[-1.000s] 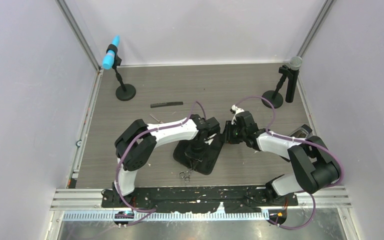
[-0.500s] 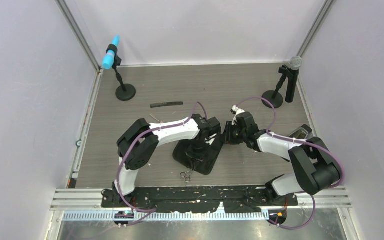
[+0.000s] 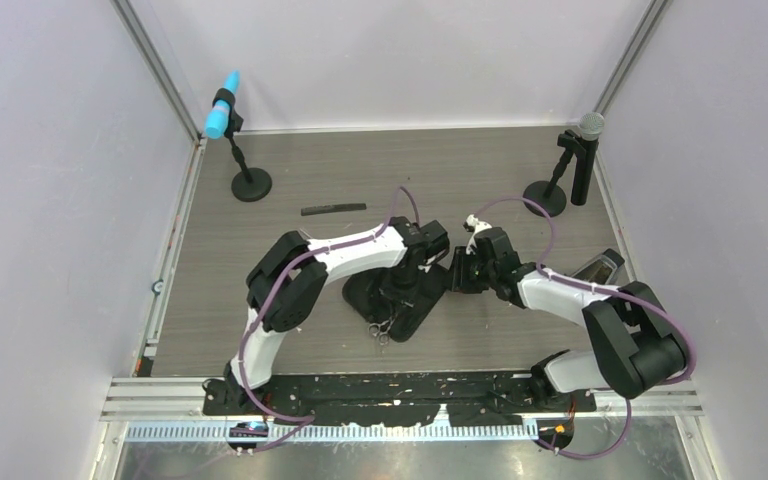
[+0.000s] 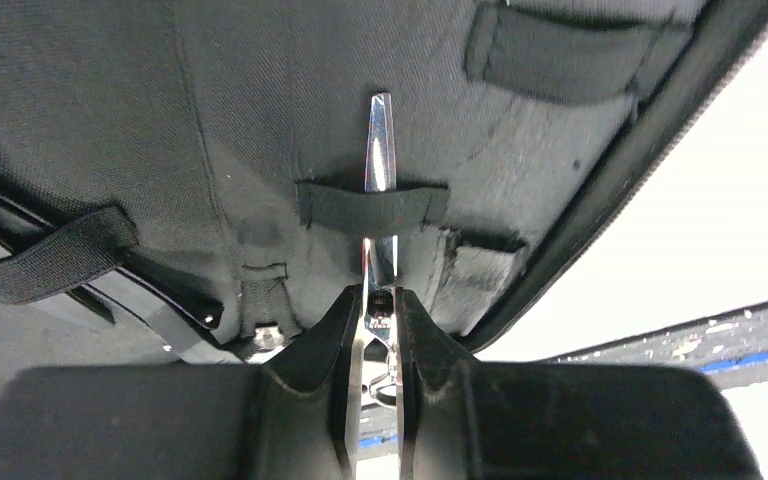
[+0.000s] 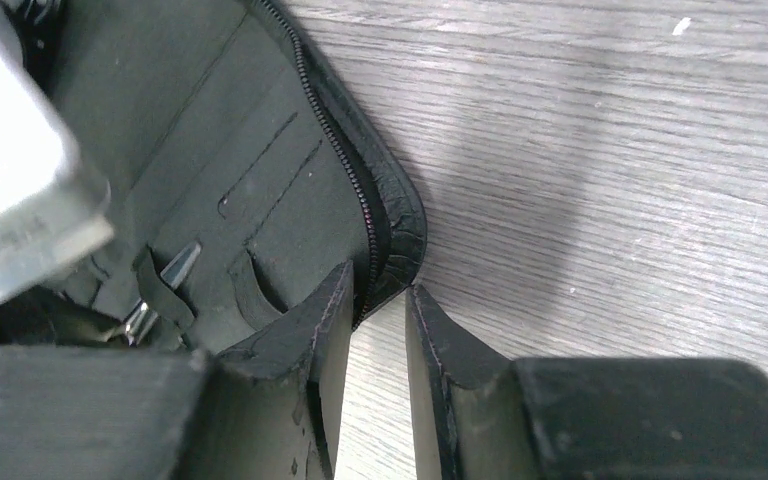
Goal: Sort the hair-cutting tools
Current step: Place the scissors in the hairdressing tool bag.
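Left pincer (image 4: 378,300) grips strapped scissors (image 4: 381,135); right pincer (image 5: 380,300) pinches case (image 5: 397,215)

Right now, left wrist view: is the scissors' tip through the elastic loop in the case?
Yes, the scissors, held in the left hand, pass under the elastic loop, with the tip showing beyond it.

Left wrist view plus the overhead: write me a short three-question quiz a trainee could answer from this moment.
1. True or false: the scissors blade runs under an elastic strap inside the open zip case.
2. Which grips the scissors? A) left pincer B) right pincer C) neither
3. Where does the black comb lie?
Key: 1 true; 2 A; 3 on the table, outside the case, on its far side.
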You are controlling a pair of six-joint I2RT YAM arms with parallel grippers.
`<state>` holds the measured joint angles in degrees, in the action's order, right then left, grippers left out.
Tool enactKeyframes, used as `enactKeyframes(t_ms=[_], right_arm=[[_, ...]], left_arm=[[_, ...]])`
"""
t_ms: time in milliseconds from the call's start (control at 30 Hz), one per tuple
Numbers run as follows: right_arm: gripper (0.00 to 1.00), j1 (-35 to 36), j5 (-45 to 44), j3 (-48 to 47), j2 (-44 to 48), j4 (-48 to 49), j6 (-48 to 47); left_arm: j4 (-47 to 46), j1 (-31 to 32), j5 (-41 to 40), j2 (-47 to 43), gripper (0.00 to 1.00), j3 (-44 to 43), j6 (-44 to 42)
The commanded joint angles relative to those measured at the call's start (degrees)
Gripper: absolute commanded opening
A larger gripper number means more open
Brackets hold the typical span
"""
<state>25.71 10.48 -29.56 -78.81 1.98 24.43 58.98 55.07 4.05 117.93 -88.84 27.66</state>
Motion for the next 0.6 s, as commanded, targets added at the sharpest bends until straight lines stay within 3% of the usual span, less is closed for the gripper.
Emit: enactKeyframes(t_ms=[0,167,267,467,567], right_arm=[[0.31,0.1,0.7,0.9,1.5,-1.3,0.7],[0.31,0.1,1.0,1.0,1.6,-1.3,1.0],[0.31,0.1,1.3,0.8,1.9,-1.4,1.0],[0.34,0.1,0.5,-1.9,4.6,-5.8,-0.2],[0.44,0.1,-1.6,-5.1,6.7,-9.9,-2.3]], left_arm=[[-1.8,-0.8,-3.6,1.0,0.13,-4.4,0.8],[-2.6,-0.8,-3.6,-0.2,0.34,-4.6,1.5],[-2.9,-0.8,-7.5,-3.8,0.42,-1.7,1.6],[-5.9,-0.8,-9.6,-18.2,0.49,11.3,5.6],[-9.2,-1.0,-9.1,-26.1,0.51,19.4,9.9]])
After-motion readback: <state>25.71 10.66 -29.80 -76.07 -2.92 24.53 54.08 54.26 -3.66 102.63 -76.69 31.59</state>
